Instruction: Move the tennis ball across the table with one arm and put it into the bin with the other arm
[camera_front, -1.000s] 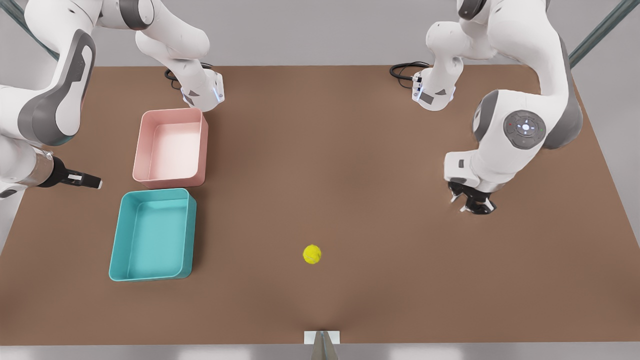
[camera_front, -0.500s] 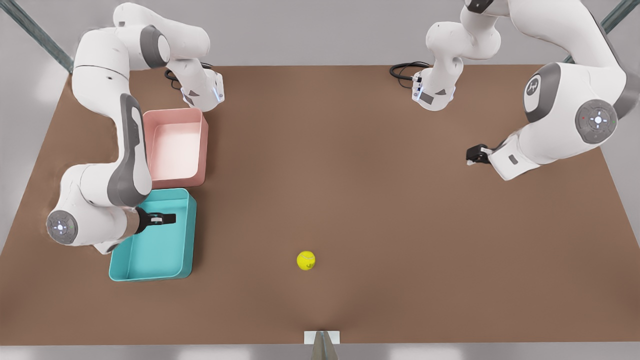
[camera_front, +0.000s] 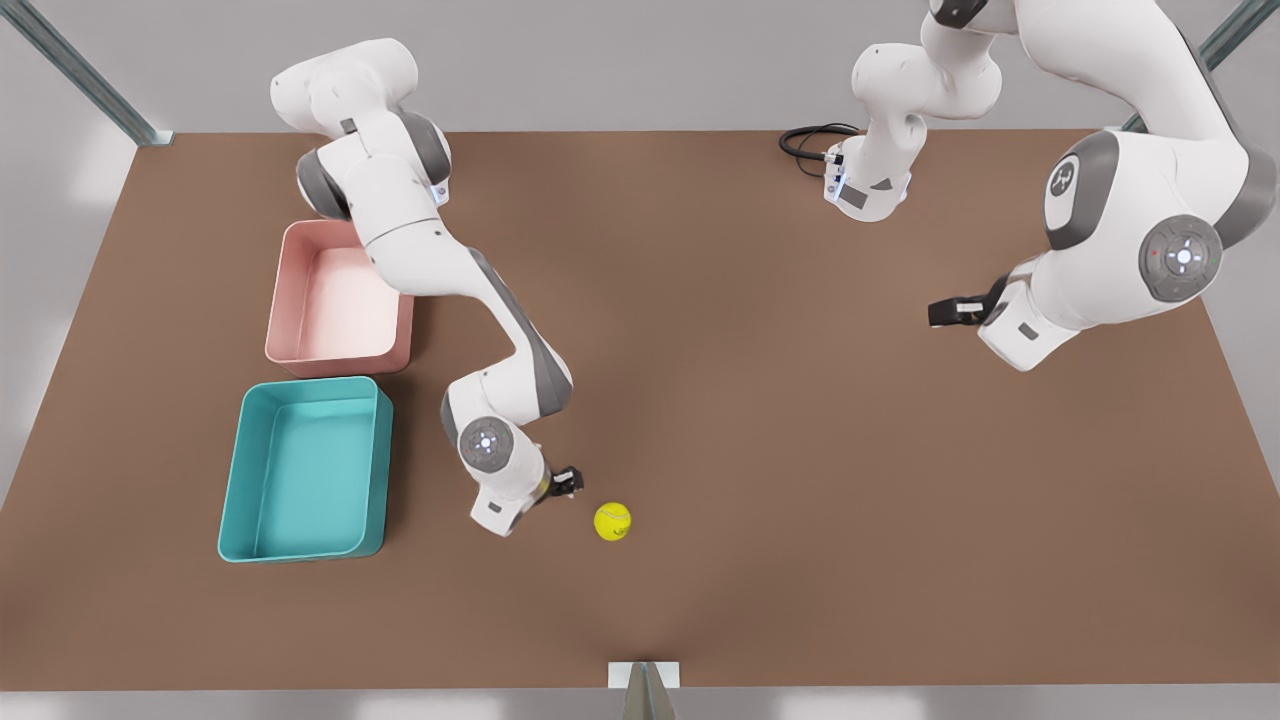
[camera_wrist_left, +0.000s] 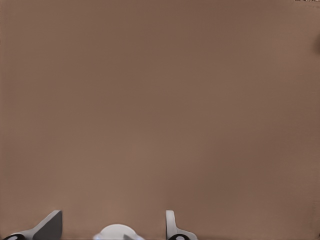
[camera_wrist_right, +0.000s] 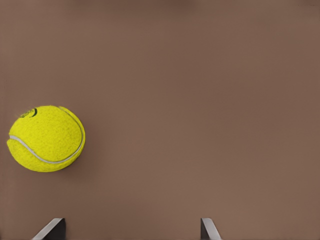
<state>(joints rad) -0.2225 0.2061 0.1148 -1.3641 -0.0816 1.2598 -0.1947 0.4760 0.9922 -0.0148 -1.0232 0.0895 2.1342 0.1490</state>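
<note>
We see the right gripper (camera_front: 566, 483), fingers apart, w/ nothing held, just beside the tennis ball (camera_front: 612, 521); left gripper (camera_front: 941, 313), fingers apart, waits over the table (camera_front: 760, 420).

The small fuzzy yellow-green tennis ball (camera_front: 612, 521) carries a curved white seam and a small dark mark. It lies on the large flat matte brown table (camera_front: 760, 400). The teal rectangular plastic bin with rounded corners (camera_front: 305, 470) has a lighter turquoise inside. Just beyond the bin, a pale pink rectangular plastic tray (camera_front: 340, 300) has a whitish floor. Both arms are white with grey joints and black grippers.
</note>
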